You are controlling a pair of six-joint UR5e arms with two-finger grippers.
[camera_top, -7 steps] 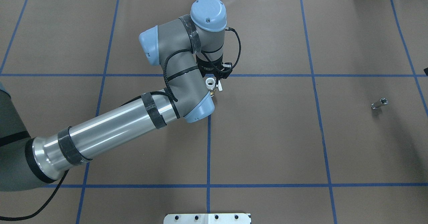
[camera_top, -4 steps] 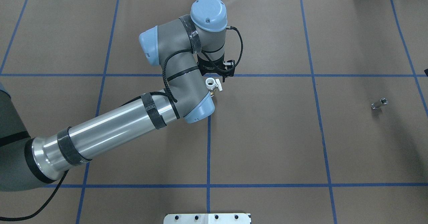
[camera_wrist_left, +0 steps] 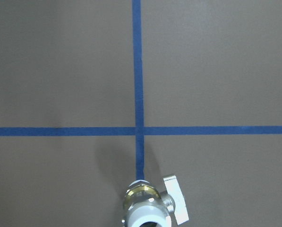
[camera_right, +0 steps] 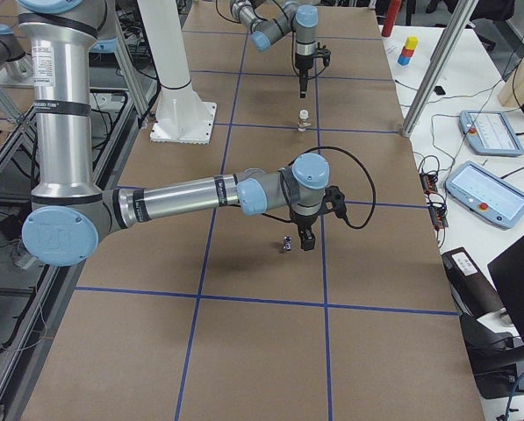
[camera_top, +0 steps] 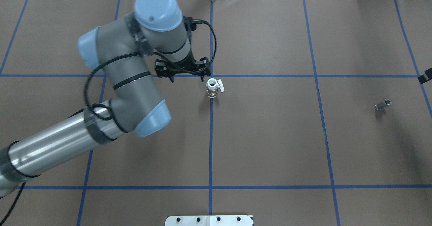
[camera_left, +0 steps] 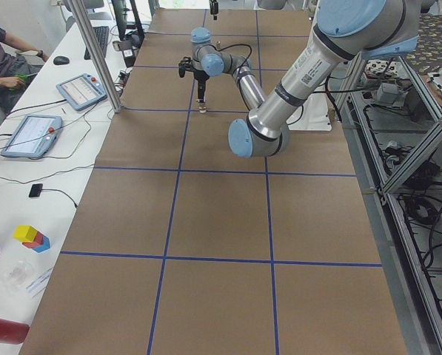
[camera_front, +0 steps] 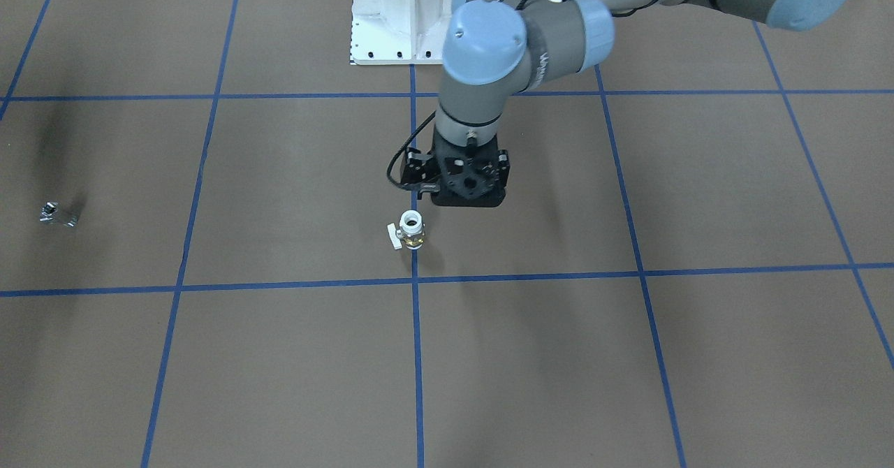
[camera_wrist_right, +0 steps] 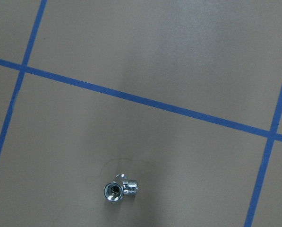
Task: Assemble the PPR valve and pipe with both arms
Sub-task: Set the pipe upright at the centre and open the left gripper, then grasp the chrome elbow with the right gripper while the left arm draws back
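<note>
The PPR valve (camera_top: pixel 212 86) stands upright on the brown mat at a blue-tape crossing, with its white collar up and its handle to the side (camera_front: pixel 411 229). It fills the bottom edge of the left wrist view (camera_wrist_left: pixel 148 208). My left gripper (camera_front: pixel 466 201) hangs above the mat just beside the valve (camera_top: pixel 187 75), touching nothing; its jaws look spread. The pipe (camera_top: pixel 383 104), a small silver elbow, lies far off to the right (camera_front: pixel 57 214) and shows in the right wrist view (camera_wrist_right: pixel 120 189). My right gripper (camera_right: pixel 306 242) hovers next to the pipe (camera_right: pixel 287 244). I cannot tell whether it is open or shut.
The white bolted pedestal (camera_front: pixel 405 14) stands at the robot's side of the mat (camera_top: pixel 209 220). Blue tape lines grid the brown mat. A side bench with tablets (camera_left: pixel 28 133) and a metal post (camera_left: pixel 95 52) lies beyond the far edge.
My left arm has swung to the overhead view's left, and its gripper has shifted off the valve to beside it. The valve and the pipe have not moved.
</note>
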